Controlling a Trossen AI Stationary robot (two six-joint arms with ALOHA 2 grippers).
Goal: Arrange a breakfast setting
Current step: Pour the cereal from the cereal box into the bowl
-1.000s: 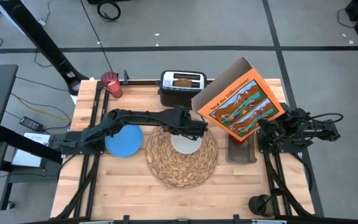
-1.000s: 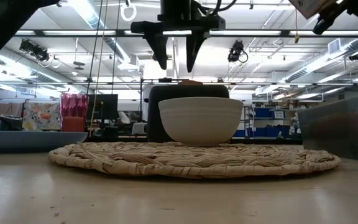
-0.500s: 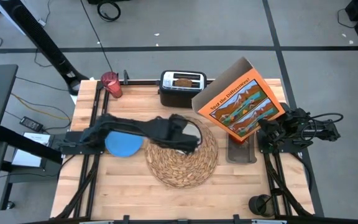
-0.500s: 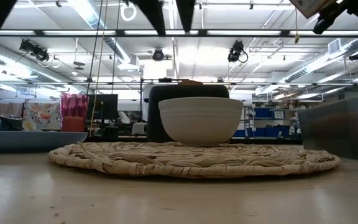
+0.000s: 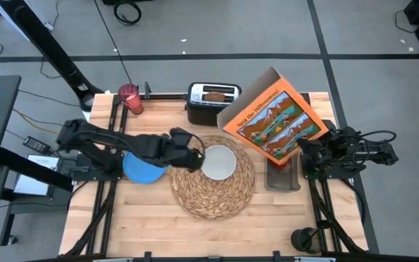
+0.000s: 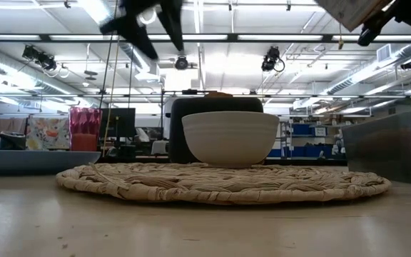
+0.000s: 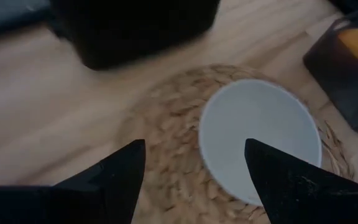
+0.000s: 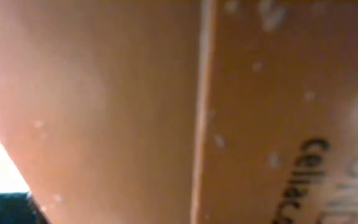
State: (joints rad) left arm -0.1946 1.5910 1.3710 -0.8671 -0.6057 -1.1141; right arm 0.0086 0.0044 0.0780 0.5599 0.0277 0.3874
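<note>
Left pincer (image 5: 193, 154) hangs released, empty, just beside the white bowl (image 5: 218, 161), over the woven placemat (image 5: 213, 191) edge. Bowl sits on placemat, looks empty. Right pincer grasps the orange cereal box (image 5: 271, 120), probably, fingers hidden. Toaster (image 5: 213, 102) beyond bowl holds toast (image 5: 214, 94).

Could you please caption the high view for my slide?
White bowl on the straw placemat; the open left gripper beside it, the right gripper holding an orange cereal box.
</note>
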